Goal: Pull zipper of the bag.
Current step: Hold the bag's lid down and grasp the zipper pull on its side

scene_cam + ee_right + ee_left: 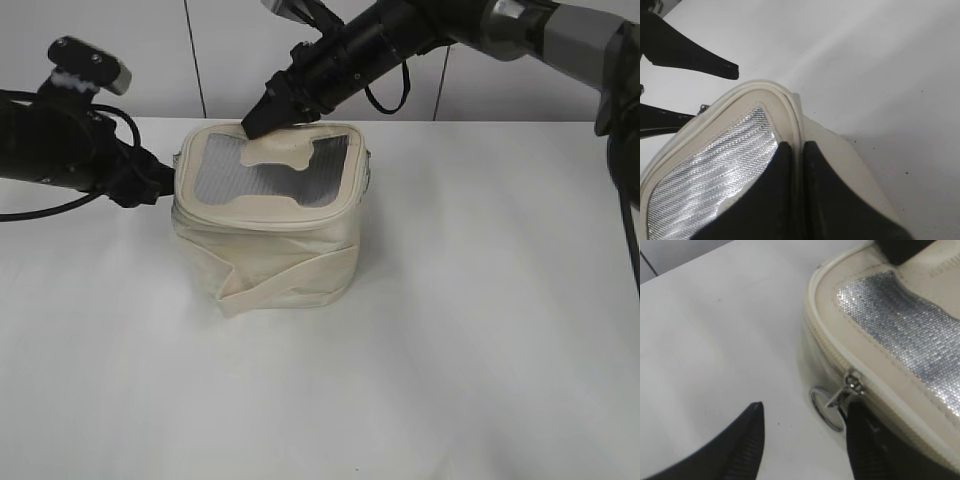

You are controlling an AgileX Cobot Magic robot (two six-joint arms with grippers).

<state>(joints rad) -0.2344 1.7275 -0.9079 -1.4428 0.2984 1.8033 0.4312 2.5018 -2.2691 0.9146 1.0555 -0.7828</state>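
A cream fabric bag point(285, 255) with a silver sequin lid point(265, 175) stands on the white table. Its metal zipper slider with a ring pull point(832, 402) hangs at the bag's left side. My left gripper point(805, 420) is open, its fingers either side of the ring pull, the right finger touching the bag just below the slider; it also shows at the bag's left in the exterior view point(160, 185). My right gripper point(795, 150) is shut on the lid's rim point(785, 102) along the far edge, a little left of its middle; it also shows in the exterior view point(255, 125).
The white table point(480, 330) stretches around the bag. A white panelled wall point(200, 50) stands behind it. Black cables hang from both arms.
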